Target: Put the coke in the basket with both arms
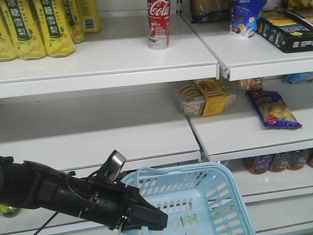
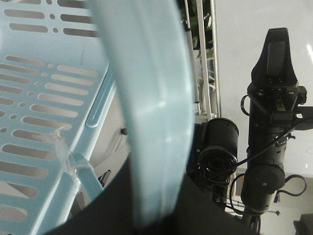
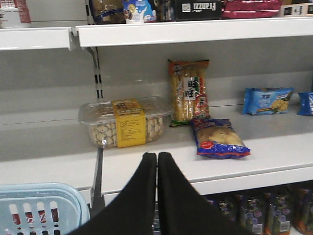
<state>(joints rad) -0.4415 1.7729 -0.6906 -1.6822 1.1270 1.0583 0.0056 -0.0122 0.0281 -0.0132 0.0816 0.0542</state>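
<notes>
L gripper [image 1: 159, 221] at bottom left looks clenched on the basket [image 1: 234, 205] by its handle [image 2: 146, 98], R gripper [image 3: 157, 155] pressed shut w/ nothing in it, coke [image 1: 158, 24] upright on top shelf [image 1: 98, 58] at upper centre, so I'd call this pre-reach: R needs to open, lift, close in on can.

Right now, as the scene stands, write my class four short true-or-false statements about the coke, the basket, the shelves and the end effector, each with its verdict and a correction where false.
1. The coke stands upright on the top shelf. True.
2. The coke lies inside the basket. False: it is on the top shelf, and no can shows in the basket.
3. The right end effector is shut, with nothing between its fingers. True.
4. The clear plastic box shares a shelf with the coke. False: it sits on the shelf below.
</notes>
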